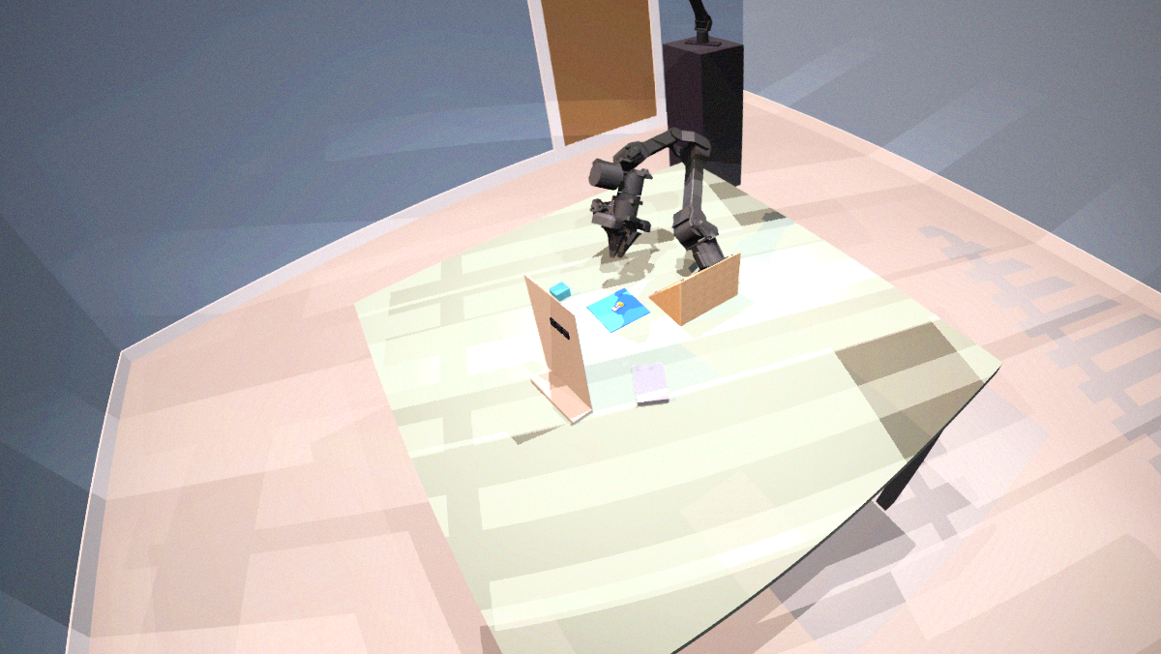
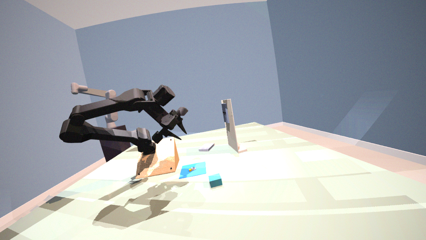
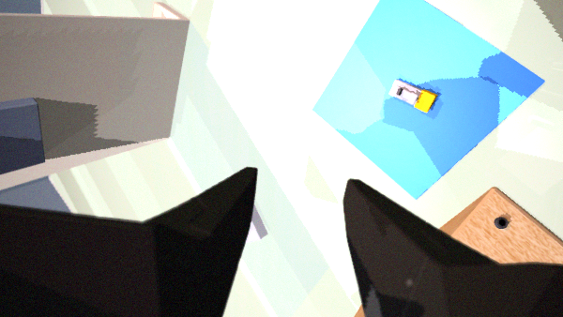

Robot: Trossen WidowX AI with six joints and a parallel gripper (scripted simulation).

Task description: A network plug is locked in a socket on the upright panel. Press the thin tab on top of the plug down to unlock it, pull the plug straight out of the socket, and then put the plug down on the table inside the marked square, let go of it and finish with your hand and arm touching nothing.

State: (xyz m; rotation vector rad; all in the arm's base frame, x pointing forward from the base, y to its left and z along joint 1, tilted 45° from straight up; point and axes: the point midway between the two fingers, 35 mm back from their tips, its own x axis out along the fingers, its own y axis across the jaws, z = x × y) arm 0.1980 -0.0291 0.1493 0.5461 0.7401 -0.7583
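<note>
The small white plug with a yellow end [image 1: 618, 306] [image 2: 192, 169] [image 3: 413, 95] lies flat inside the blue marked square [image 1: 599, 312] [image 2: 184, 173] [image 3: 358, 89]. My gripper [image 1: 614, 256] [image 2: 183, 136] [image 3: 300, 185] is partly open, with nothing between its fingers. It hangs above the table, clear of the plug, which shows beyond the right finger in the wrist view. The upright panel [image 1: 560, 361] [image 2: 232, 128] [image 3: 117, 61] stands with its dark socket block [image 2: 225, 113] [image 3: 19, 133] on the face towards the arm; no plug is visible in it.
A teal block [image 1: 560, 291] [image 2: 215, 180] sits near the square. A pale grey box [image 1: 649, 383] [image 2: 206, 147] lies beside the panel. The wooden wedge [image 1: 710, 292] [image 2: 167, 154] [image 3: 525, 239] at my arm's base is close to the square. A dark pedestal [image 1: 704, 105] [image 2: 116, 146] with another arm stands behind.
</note>
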